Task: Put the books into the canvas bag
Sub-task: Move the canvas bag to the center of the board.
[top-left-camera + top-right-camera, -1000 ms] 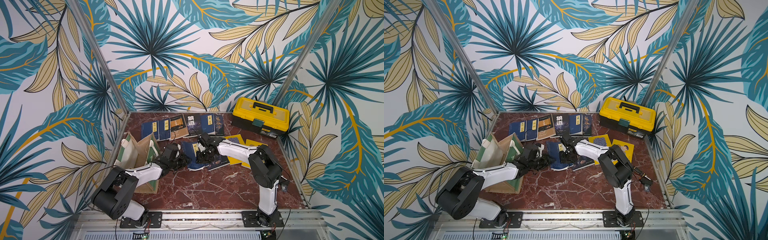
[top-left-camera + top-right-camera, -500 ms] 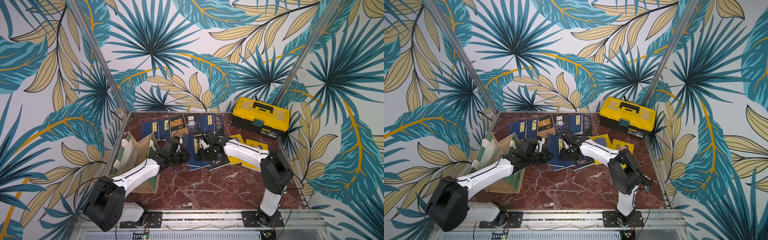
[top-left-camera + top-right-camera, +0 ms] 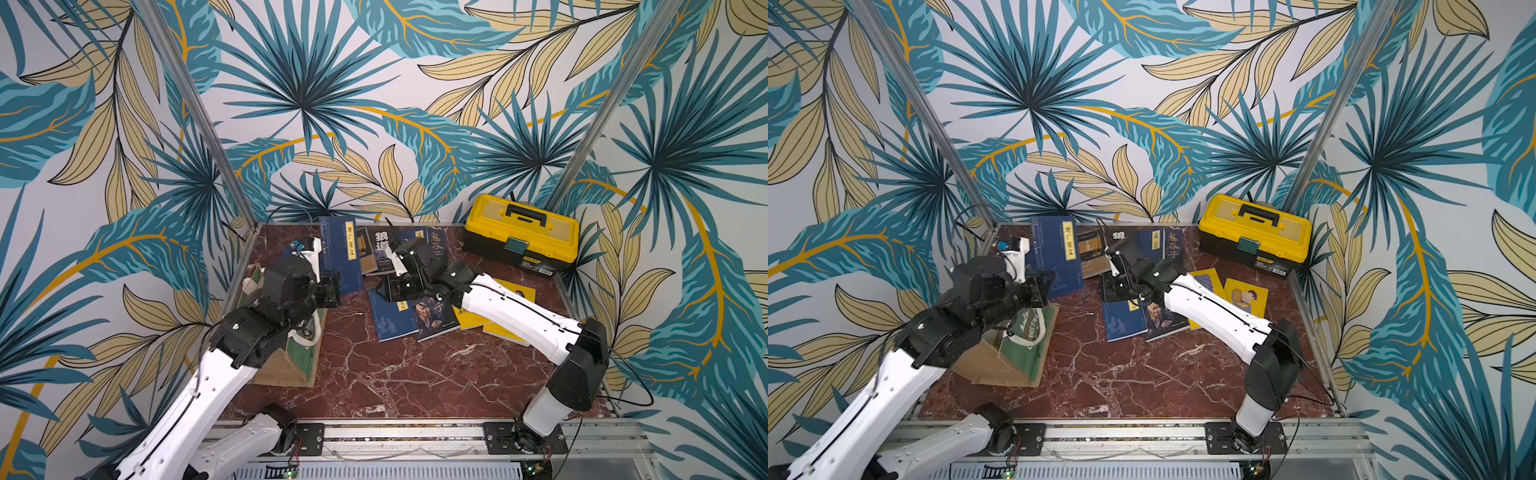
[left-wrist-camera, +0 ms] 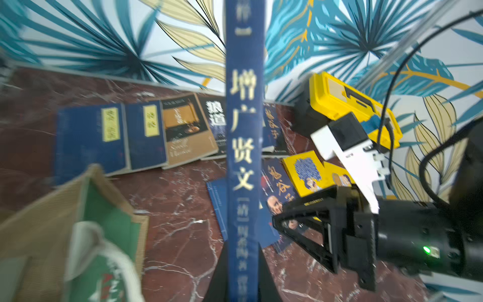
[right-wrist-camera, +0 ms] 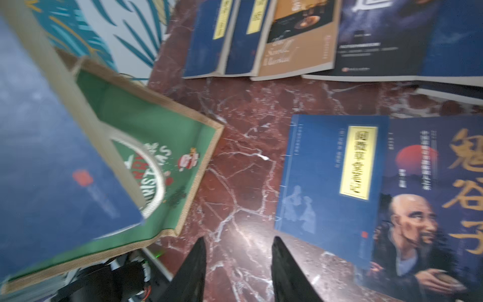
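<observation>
My left gripper (image 3: 330,291) is shut on the lower edge of a navy book (image 3: 338,253) with a yellow title strip. It holds the book upright, above the table, beside the canvas bag (image 3: 291,361). In the left wrist view the book's spine (image 4: 243,157) stands between the fingers. The tan bag with green panels lies tilted at the left, its mouth mostly hidden by my left arm. My right gripper (image 5: 239,239) is open over bare marble, next to a flat navy book (image 5: 329,177). More books (image 3: 382,249) lie along the back wall.
A yellow-and-black toolbox (image 3: 521,235) stands at the back right. Yellow books (image 3: 1246,297) lie under my right arm near the right wall. A dark book with a bald man's face (image 3: 434,320) overlaps the flat navy one. Red marble table (image 3: 415,374) spreads in front.
My left gripper has closed on the navy book, raised it from the table and tipped it upright toward the bag. My right gripper has risen too, slightly to the left.
</observation>
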You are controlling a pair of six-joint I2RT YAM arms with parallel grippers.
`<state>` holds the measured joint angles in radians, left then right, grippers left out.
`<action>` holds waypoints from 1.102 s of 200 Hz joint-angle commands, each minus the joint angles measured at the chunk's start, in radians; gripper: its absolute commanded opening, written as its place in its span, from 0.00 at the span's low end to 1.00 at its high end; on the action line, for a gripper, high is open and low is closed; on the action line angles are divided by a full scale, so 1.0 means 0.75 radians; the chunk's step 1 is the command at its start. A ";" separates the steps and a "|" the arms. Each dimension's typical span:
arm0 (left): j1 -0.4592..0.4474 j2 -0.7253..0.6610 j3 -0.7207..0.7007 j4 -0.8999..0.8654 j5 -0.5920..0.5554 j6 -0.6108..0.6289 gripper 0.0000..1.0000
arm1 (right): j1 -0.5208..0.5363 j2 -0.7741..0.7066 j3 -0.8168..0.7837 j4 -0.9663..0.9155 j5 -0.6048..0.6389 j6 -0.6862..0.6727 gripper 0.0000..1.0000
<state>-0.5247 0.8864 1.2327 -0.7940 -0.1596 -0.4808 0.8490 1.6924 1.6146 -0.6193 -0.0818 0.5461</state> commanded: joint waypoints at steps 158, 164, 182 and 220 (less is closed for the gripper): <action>0.000 -0.384 0.121 -0.406 -0.478 0.288 0.00 | 0.382 0.768 1.042 -0.243 0.134 0.051 0.66; 0.000 -0.382 0.110 -0.415 -0.472 0.282 0.00 | 0.382 0.771 1.042 -0.251 0.133 0.045 0.62; 0.001 -0.367 0.089 -0.450 -0.427 0.275 0.00 | 0.378 0.758 1.023 -0.290 0.168 0.032 0.50; 0.002 -0.255 0.077 -0.553 -0.246 0.235 0.00 | 0.358 0.564 0.734 -0.145 0.250 0.023 0.25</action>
<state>-0.5247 0.6373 1.3174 -1.1759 -0.4526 -0.2852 1.1309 2.2200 2.2818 -0.7692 0.0429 0.5739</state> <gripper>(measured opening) 0.121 0.307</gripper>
